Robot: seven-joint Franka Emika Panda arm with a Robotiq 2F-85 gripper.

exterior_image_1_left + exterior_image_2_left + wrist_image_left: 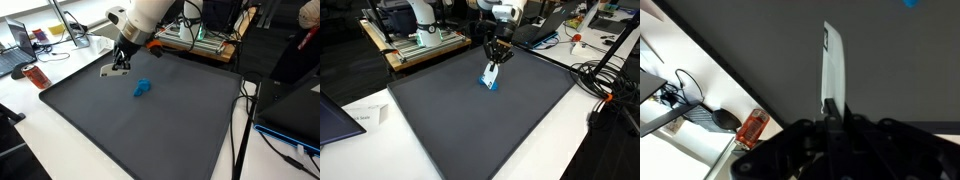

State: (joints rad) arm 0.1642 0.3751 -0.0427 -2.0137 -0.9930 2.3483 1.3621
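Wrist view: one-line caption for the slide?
Hand shut on a thin white strip over the dark mat, with a blue object at the frame's top edge.

White strip [835,65] partly behind gripper [832,108]

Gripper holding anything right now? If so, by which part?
Yes. The gripper has its jaws shut on a flat white strip, pinched at one end; the rest sticks out free.

White rounded arm [143,18], grey joints, black hand [117,67]
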